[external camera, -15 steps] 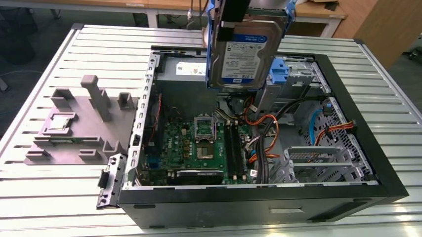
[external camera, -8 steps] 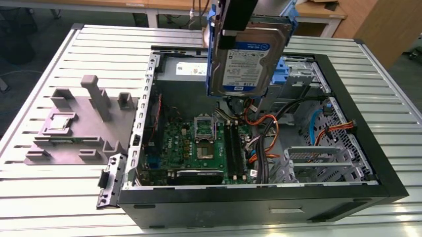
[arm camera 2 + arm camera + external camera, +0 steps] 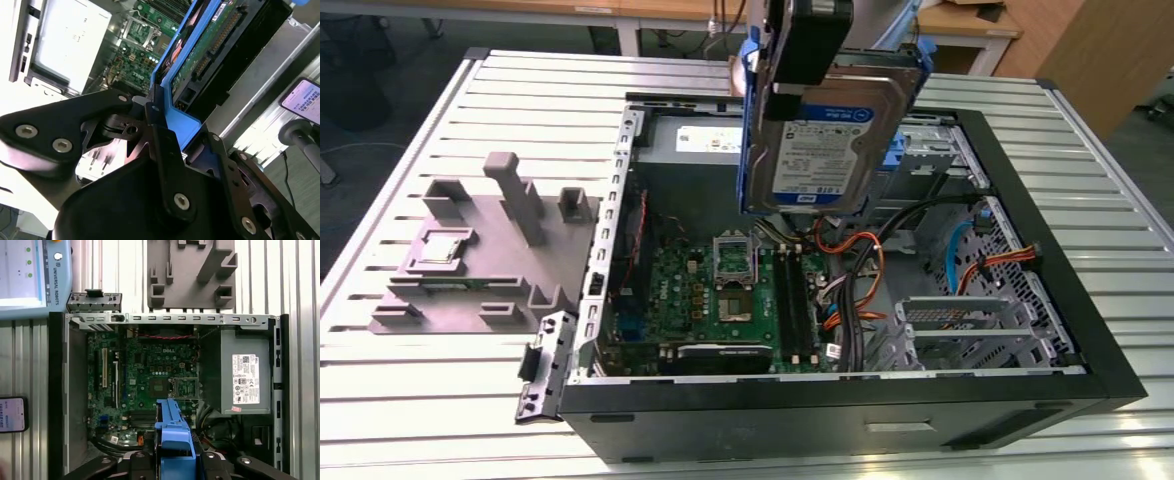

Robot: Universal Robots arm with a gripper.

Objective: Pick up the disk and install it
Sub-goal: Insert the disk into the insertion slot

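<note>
Hanging in jaws, disk [image 3: 821,150] above open case [image 3: 854,410]; cables [image 3: 851,300] beneath.

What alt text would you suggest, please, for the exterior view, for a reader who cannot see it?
The pincer holds the disk upright, label toward the camera, above an open computer case lying on a slatted metal table. A grey fixture sits at the exterior view's left of the case.

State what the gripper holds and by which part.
The gripper holds the disk, clamped across the blue carrier at its upper end.
</note>
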